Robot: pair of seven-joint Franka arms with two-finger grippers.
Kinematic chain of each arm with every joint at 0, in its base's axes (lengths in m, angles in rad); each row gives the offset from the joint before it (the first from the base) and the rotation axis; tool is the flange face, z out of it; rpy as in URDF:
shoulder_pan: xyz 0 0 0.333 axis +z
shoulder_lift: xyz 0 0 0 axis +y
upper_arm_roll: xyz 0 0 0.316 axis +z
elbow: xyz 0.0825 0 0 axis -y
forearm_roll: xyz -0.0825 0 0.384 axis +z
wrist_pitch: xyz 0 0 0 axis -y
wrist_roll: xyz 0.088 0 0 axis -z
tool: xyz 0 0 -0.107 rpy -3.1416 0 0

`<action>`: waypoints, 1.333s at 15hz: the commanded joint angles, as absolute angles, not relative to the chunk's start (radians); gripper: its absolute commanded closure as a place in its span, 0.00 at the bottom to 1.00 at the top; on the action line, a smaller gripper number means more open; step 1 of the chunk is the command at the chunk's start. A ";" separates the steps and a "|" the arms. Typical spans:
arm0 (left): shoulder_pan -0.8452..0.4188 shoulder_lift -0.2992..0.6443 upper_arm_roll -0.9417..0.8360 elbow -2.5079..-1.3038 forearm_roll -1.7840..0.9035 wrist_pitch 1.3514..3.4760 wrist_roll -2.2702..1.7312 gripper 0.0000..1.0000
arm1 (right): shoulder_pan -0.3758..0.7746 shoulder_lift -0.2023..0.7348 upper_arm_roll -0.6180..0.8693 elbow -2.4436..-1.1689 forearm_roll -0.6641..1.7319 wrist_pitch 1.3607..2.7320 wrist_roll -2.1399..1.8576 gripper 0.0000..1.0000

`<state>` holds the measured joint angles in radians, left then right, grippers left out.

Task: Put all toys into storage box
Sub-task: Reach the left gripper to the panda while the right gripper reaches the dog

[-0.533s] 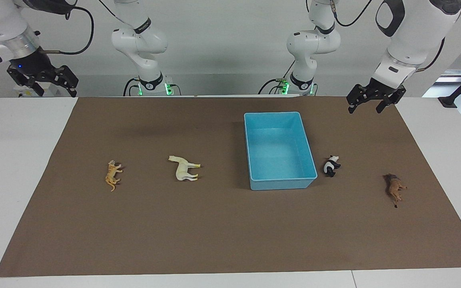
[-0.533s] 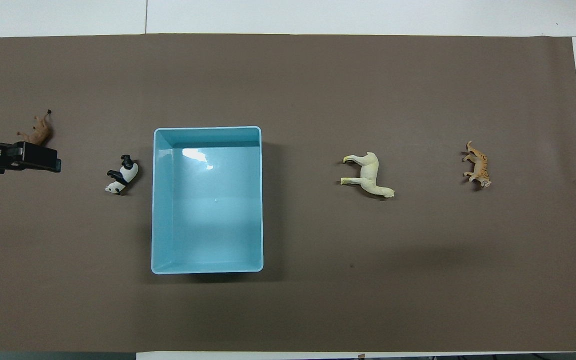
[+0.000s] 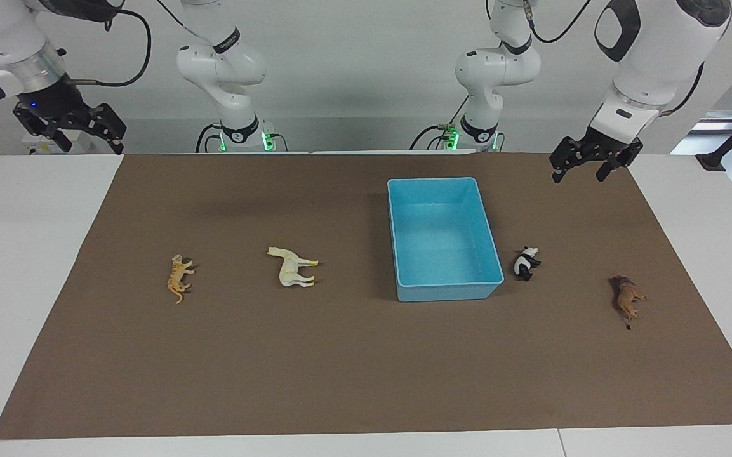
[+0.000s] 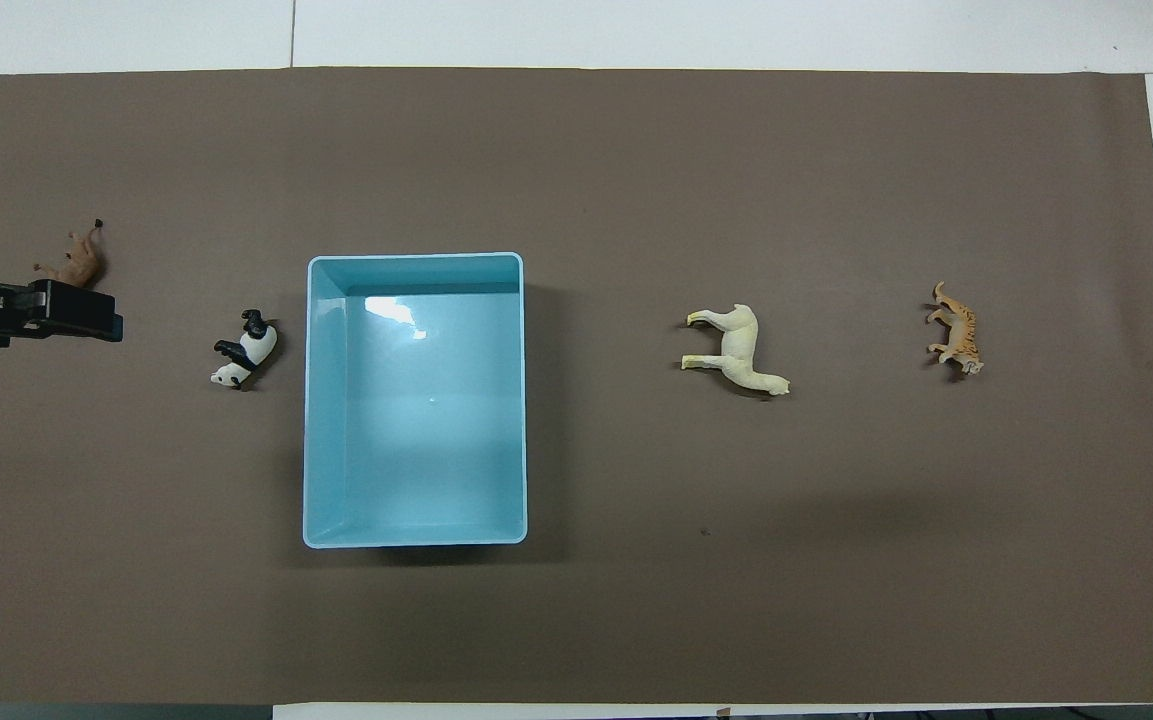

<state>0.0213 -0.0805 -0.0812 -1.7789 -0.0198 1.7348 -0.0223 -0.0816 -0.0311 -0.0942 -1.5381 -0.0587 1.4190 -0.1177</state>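
Observation:
The light blue storage box (image 3: pixel 445 292) stands empty in the middle of the brown mat; it also shows in the overhead view (image 4: pixel 414 258). The panda (image 3: pixel 525 263) (image 4: pixel 246 350) lies beside the box, toward the left arm's end. The brown lion (image 3: pixel 626 298) (image 4: pixel 76 262) lies further toward that end. The cream-white horse (image 3: pixel 292 268) (image 4: pixel 736 350) and the orange tiger (image 3: pixel 178 278) (image 4: pixel 956 330) lie toward the right arm's end. My left gripper (image 3: pixel 578 172) (image 4: pixel 86 312) hangs open and empty, high over the mat near the brown lion. My right gripper (image 3: pixel 83 138) waits open, raised over the white table off the mat's corner.
The brown mat (image 3: pixel 366 368) covers most of the white table (image 3: pixel 23 254). All four figurines lie on their sides, in a rough row across the mat. Two more white arms (image 3: pixel 226 70) stand at the table's robot end.
Both grippers have barely moved. The toys and the box have not moved.

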 commanded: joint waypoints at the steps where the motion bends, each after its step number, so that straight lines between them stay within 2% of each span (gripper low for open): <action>1: 0.032 -0.149 -0.081 -2.001 -0.021 1.943 -0.006 0.00 | -0.089 -0.092 -0.083 -1.647 -0.043 1.480 -0.097 0.00; 4: 0.035 -0.082 -0.080 -2.117 -0.021 2.138 0.060 0.00 | -0.084 -0.095 -0.072 -1.756 -0.043 1.592 -0.086 0.00; 7: 0.054 -0.003 -0.081 -2.172 -0.021 2.262 0.109 0.00 | -0.069 -0.025 -0.066 -1.811 -0.040 1.718 -0.080 0.00; 11: 0.048 0.058 -0.081 -2.255 -0.021 2.449 0.107 0.00 | -0.032 0.104 -0.066 -1.819 -0.037 1.857 -0.015 0.00; 15: 0.046 0.075 -0.081 -2.275 -0.021 2.477 0.107 0.00 | -0.017 0.178 -0.066 -1.850 -0.037 2.001 -0.005 0.00; 18: 0.041 0.080 -0.081 -2.299 -0.021 2.497 0.104 0.00 | -0.015 0.175 -0.066 -1.956 -0.037 2.152 -0.005 0.00; 20: 0.034 0.093 -0.081 -2.313 -0.021 2.511 0.100 0.00 | -0.017 0.181 -0.066 -1.967 -0.035 2.180 -0.009 0.00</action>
